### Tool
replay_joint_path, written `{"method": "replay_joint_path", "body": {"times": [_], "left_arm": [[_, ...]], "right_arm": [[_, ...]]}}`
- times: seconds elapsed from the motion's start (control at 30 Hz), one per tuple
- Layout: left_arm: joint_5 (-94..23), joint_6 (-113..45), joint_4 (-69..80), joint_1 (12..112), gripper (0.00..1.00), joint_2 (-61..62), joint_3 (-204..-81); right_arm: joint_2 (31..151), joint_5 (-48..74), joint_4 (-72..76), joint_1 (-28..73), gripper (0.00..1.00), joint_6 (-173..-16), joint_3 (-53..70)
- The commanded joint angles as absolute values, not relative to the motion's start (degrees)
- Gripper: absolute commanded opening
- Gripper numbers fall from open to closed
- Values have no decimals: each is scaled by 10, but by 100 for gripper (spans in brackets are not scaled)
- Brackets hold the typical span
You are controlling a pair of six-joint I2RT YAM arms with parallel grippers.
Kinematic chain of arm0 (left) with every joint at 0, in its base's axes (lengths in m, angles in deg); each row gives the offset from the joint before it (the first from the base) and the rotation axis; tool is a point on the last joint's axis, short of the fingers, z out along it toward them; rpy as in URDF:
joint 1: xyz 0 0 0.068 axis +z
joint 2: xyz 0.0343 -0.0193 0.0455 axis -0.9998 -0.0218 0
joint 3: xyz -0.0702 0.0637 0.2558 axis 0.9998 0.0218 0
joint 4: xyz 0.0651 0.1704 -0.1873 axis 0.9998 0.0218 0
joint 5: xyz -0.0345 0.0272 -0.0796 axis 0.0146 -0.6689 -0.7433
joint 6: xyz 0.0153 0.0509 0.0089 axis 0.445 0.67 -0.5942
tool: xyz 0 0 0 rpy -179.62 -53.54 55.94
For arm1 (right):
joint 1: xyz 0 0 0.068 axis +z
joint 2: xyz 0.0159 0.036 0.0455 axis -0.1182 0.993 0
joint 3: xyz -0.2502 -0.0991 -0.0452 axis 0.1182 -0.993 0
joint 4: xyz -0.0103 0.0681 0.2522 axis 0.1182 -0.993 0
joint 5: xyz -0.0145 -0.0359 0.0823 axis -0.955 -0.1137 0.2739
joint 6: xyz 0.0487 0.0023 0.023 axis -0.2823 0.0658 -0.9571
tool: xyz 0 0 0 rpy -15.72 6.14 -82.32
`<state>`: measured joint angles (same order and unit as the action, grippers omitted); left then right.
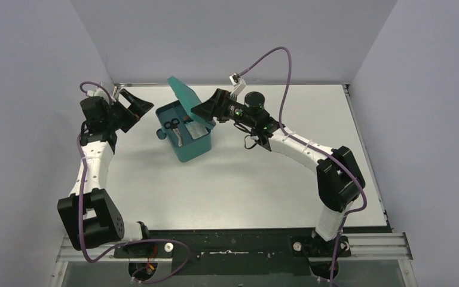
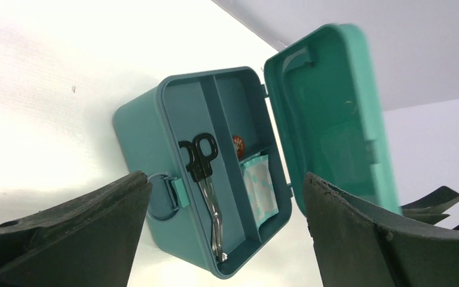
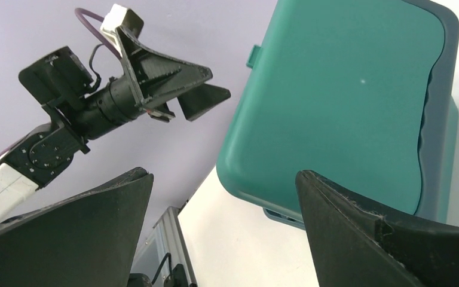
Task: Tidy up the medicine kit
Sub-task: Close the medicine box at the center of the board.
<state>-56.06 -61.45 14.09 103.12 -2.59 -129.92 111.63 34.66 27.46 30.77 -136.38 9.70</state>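
The teal-green medicine kit (image 1: 192, 149) stands open on the table, its lid (image 1: 184, 94) raised and its side knob (image 1: 161, 134) facing left. Inside lie black-handled scissors (image 1: 171, 125) and a white packet. The left wrist view shows the kit (image 2: 146, 134), the scissors (image 2: 200, 158), a dotted packet (image 2: 257, 186), a small red item (image 2: 238, 145) and the lid (image 2: 334, 119). My left gripper (image 1: 143, 115) (image 2: 226, 179) is open and empty, left of the kit. My right gripper (image 1: 200, 115) (image 3: 224, 175) is open and empty behind the lid (image 3: 334, 101), close to its outer face.
Grey walls close in the white table (image 1: 239, 185) on three sides. A metal rail (image 1: 233, 245) with both arm bases runs along the near edge. A purple cable (image 1: 275, 66) loops above the right arm. The left arm's gripper (image 3: 185, 89) shows in the right wrist view.
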Motion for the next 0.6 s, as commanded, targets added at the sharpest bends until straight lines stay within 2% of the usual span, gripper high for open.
{"method": "replay_joint_path", "body": {"times": [0.0,0.17,0.57], "left_arm": [[-584,-605,146,1037,97,-28,-1344],[-606,-636,107,1048,97,-12,-1337],[-580,-605,145,1051,97,-8,-1370]], "right_arm": [[1108,350,322,319,95,-1368,110],[1109,351,324,321,95,-1372,110],[1122,355,322,329,94,-1376,124]]}}
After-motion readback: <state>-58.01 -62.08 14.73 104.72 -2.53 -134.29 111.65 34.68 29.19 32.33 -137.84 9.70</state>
